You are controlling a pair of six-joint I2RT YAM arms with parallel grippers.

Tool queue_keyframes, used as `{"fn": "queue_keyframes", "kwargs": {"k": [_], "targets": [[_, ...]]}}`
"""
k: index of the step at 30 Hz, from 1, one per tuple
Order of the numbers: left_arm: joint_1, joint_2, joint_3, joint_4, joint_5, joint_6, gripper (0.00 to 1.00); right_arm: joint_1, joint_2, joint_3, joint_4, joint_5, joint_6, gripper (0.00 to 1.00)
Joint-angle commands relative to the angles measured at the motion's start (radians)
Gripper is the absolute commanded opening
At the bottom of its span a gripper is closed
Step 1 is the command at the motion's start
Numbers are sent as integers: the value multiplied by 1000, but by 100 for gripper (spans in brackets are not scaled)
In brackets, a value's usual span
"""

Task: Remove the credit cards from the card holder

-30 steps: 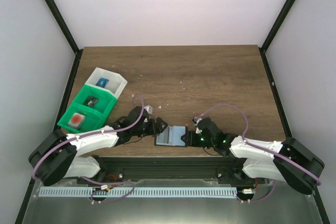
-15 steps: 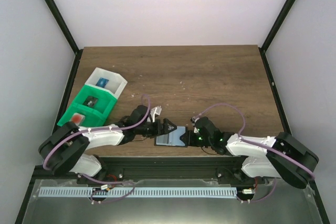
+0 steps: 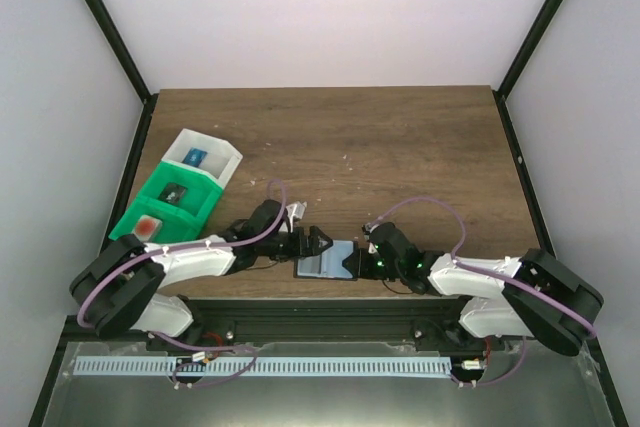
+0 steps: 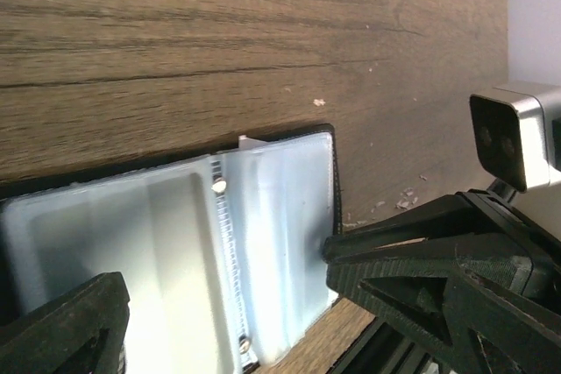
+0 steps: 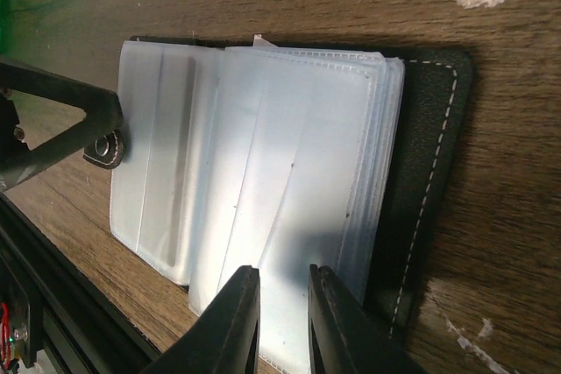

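Now | card holder [image 3: 325, 260] between spread left fingers [image 4: 421, 260] | right fingers [image 5: 232, 321] near-closed, grip unclear

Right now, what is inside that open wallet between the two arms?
The wallet lies open, showing pale frosted plastic sleeves on a black backing. A small pale corner pokes past one edge. Whether cards sit in the sleeves is hidden.

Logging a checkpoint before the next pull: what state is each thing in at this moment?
card holder, open, lying flat, clear sleeves facing up.
left gripper, open wide at the holder's left end.
right gripper, jaws nearly together over the sleeves; grip unclear.
green bin, upright, an item in each compartment.
white bin, upright, a blue item inside.
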State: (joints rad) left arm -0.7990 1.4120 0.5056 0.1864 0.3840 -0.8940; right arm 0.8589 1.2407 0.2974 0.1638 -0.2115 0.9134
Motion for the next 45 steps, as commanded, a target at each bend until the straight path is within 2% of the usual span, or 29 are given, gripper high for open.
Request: {"fn": "queue_keyframes", "kwargs": {"k": [1,9,14,24,33,39,45], "targets": [[-3,-52,-37,-71,-82,29,100,-1,-3,-1,-4,23,0,18],[-3,-23,-57,-77,-104,16,100,-1,-20,23,3,-6,6,18],[-2,-61,-54,-123,-138,-2,100,4,-32,70,28,-40,22,18],[25,-106,-76,-108,-92,-69,100,46,131,192,95,-68,41,21],[74,-186,-127,-89,-50,-80,100,67,270,217,136,-81,41,20],[75,-205,-95,-107,-12,-84,100,70,305,204,154,-89,46,17],[55,-325,-81,-135,-5,-118,100,71,306,187,149,-70,47,15]]}}
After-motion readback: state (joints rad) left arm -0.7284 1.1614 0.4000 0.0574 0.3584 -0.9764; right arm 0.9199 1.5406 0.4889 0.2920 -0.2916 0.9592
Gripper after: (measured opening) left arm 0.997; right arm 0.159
